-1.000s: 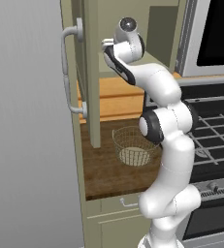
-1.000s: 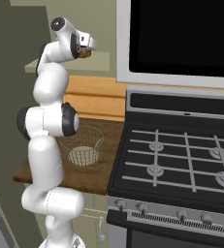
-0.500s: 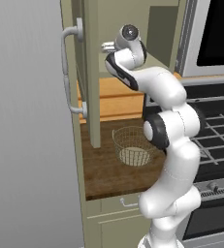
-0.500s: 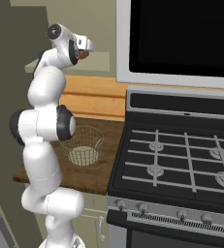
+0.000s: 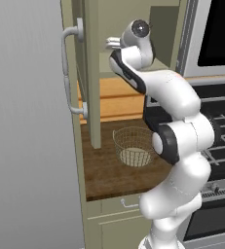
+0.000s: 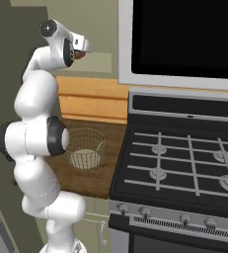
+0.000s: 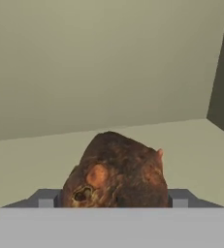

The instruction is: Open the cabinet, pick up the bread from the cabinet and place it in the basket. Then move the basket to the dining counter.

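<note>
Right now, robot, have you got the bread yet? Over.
Gripper closed, a finger on each side of the bread. Bread off cabinet shelf. Basket waiting below. Nothing in the way.

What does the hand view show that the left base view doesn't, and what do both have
Hand view: the bread close up, off the cabinet shelf, held between the fingertips of the closed pincer. Left base view: the cabinet's open door with its curved handle, the basket on the wood worktop, the stove. Both: the cabinet interior.
</note>
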Robot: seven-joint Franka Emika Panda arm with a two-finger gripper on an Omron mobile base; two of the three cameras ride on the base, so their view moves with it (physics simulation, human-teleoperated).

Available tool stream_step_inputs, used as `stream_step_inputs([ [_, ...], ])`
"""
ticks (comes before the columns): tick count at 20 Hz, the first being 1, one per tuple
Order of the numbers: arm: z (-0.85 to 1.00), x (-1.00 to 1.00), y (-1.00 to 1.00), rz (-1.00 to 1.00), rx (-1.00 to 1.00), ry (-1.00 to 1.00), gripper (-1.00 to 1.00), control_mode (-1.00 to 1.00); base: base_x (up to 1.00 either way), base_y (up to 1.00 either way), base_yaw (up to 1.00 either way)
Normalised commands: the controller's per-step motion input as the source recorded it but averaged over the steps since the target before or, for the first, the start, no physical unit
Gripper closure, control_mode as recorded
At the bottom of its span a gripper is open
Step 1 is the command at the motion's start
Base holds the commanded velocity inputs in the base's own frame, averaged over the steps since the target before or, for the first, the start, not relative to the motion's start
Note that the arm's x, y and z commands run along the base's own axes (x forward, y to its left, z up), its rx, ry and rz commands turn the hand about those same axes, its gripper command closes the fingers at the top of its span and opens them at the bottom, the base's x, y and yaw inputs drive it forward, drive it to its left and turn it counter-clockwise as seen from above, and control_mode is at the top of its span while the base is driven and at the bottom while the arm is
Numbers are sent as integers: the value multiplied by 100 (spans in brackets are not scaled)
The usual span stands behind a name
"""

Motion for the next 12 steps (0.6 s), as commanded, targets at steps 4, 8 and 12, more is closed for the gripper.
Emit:
stream_step_inputs([
  [4,7,-100,0,0,4,-7,100,-100,0,0,0],
  [8,2,-100,-4,0,2,-13,100,-100,0,0,0],
  [12,3,-100,-16,2,1,1,100,-100,0,0,0],
])
